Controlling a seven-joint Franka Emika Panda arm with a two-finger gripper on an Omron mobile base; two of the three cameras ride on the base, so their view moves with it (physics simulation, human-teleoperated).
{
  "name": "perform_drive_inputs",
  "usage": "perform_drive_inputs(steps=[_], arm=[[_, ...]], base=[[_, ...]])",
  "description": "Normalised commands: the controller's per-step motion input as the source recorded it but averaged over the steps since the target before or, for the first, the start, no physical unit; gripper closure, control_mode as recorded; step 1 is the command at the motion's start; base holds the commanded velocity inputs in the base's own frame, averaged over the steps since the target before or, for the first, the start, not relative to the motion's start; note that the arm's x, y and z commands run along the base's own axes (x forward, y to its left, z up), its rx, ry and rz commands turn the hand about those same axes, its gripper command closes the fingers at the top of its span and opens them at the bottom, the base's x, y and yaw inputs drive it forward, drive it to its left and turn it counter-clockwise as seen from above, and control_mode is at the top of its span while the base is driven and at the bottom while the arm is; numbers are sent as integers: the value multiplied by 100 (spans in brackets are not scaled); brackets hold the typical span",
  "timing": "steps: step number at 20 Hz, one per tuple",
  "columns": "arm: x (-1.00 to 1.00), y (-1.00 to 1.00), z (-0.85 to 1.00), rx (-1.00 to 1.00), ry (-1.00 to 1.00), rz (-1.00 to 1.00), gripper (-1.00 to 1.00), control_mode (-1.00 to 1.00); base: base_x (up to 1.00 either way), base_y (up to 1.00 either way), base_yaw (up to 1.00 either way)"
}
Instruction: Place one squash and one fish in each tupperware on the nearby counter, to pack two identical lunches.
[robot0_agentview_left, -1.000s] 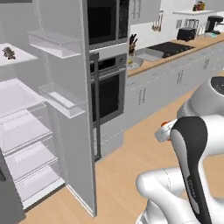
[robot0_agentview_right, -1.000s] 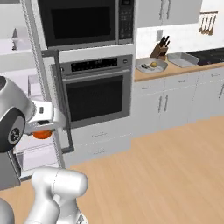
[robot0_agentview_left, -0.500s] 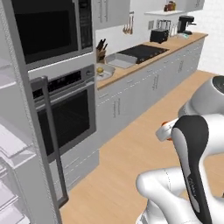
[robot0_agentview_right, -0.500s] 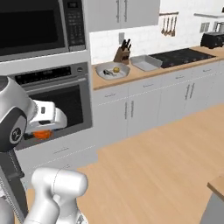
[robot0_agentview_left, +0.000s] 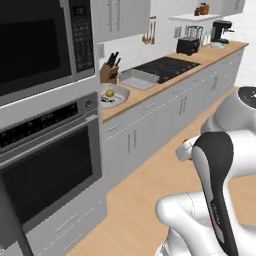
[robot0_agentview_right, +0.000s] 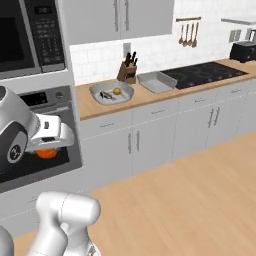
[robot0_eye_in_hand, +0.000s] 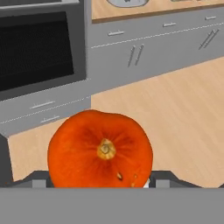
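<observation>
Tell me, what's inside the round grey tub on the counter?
The round tub holds a yellow squash and a dark fish. Its near wall hides part of the bottom.

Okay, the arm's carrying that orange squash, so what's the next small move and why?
Probably carry the orange squash, gripped in the tool, toward the rectangular tray on the counter. The round container seems to hold a yellow squash and a dark fish already, while the tray looks empty and the counter is some way off.
</observation>
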Motion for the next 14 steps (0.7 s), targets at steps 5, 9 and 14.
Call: perform_drive_inputs(steps=[5,9,14], arm=[[0,0,0,0,0,0,100,100],[0,0,0,0,0,0,100,100],[0,0,0,0,0,0,100,100]], base=[[100,-51,20],[100,-47,23],[100,-60,32]])
